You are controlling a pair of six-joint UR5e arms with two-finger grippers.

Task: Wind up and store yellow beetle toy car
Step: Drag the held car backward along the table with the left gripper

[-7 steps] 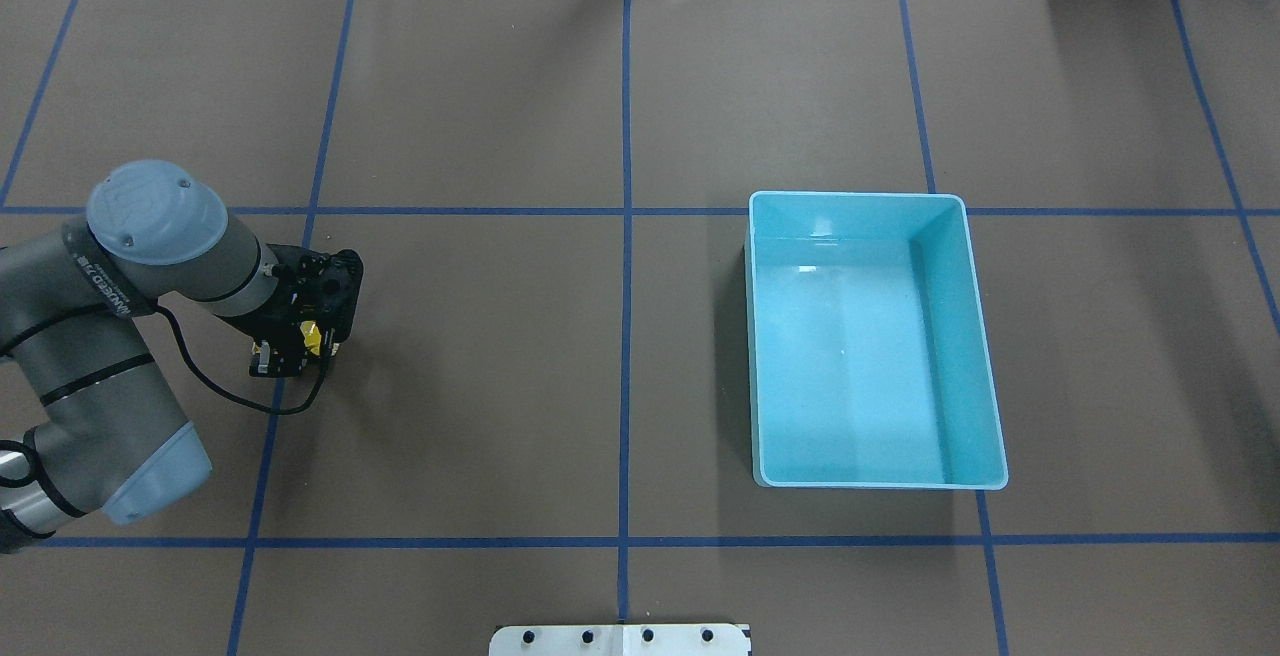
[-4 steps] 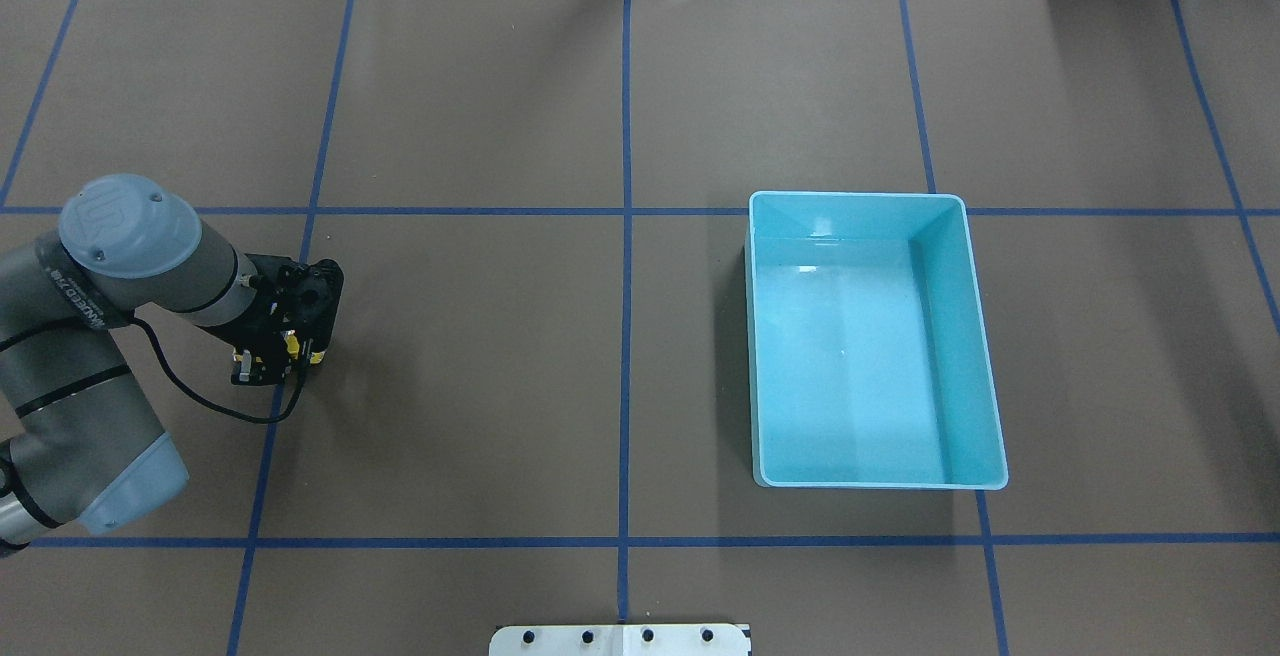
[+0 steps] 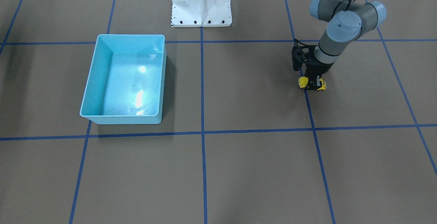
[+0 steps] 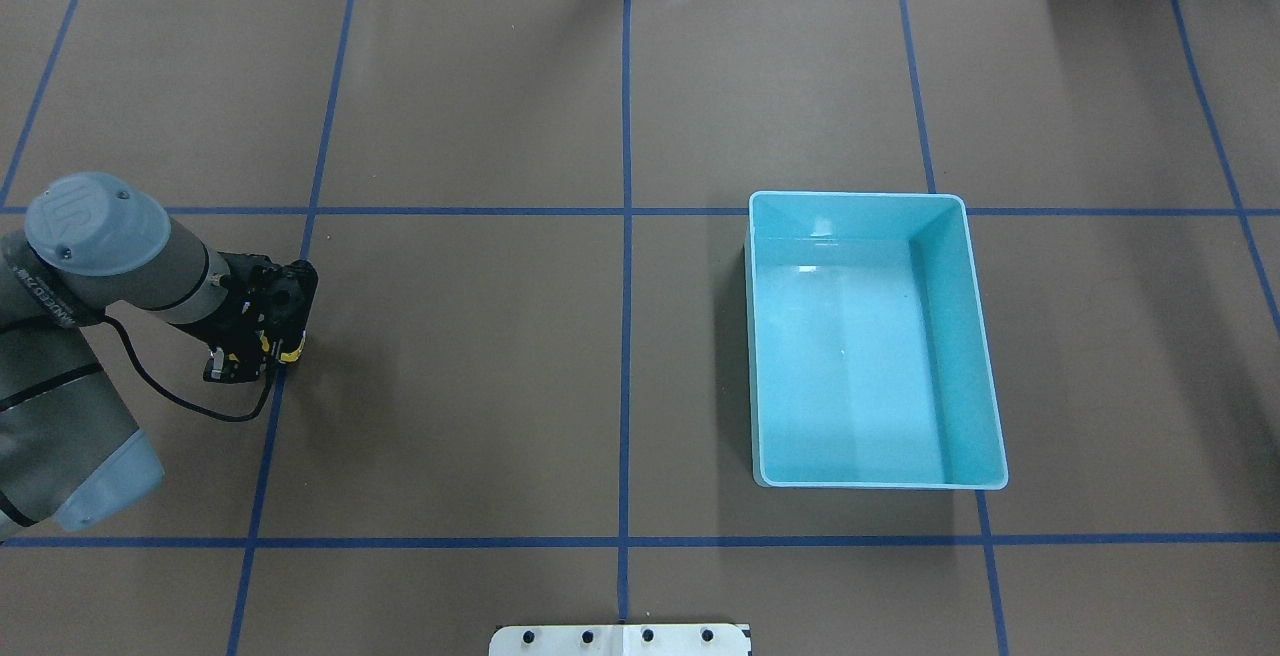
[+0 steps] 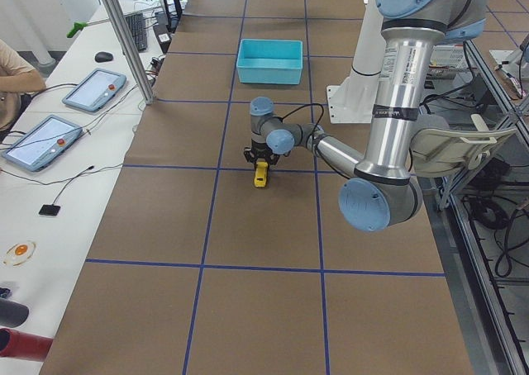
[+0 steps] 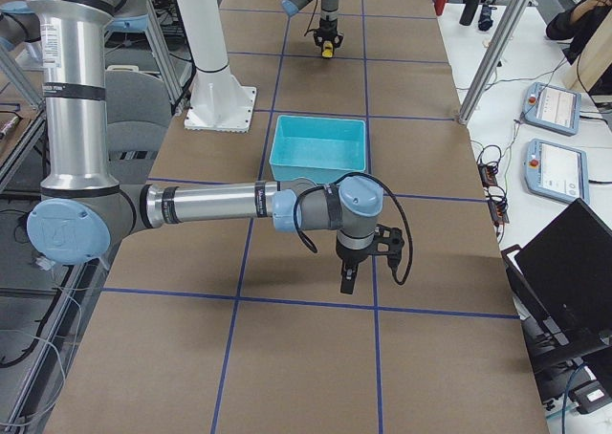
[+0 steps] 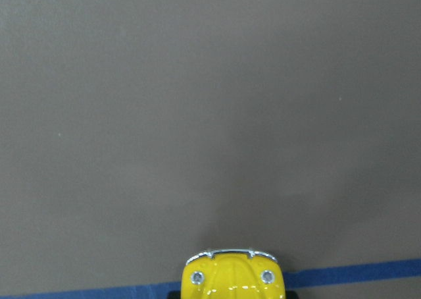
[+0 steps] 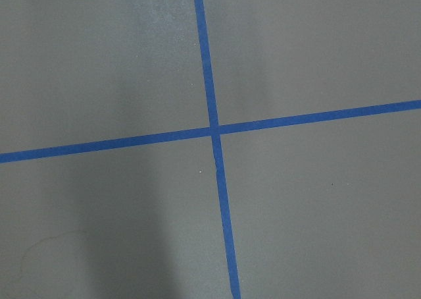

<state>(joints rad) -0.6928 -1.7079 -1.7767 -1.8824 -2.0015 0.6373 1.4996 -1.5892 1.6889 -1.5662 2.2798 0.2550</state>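
The yellow beetle toy car (image 3: 312, 84) sits low at the brown table, on a blue tape line, on my left side. My left gripper (image 3: 311, 80) comes down on it from above and is shut on its sides. In the overhead view only a yellow sliver of the car (image 4: 291, 347) shows under the left gripper (image 4: 262, 348). The left wrist view shows the car's hood (image 7: 231, 277) at the bottom edge. The light-blue bin (image 4: 975, 336) stands empty, far to the right. My right gripper (image 6: 346, 281) shows only in the exterior right view; I cannot tell whether it is open or shut.
The table is brown paper with a blue tape grid. The white robot base plate (image 3: 201, 2) stands at the robot's edge. The bin (image 3: 99, 73) is the only other object on the table. Operators' tablets (image 5: 95, 90) lie on a side table.
My left gripper has moved toward the table's left edge, taking the yellow car along with it. The bin has not moved.
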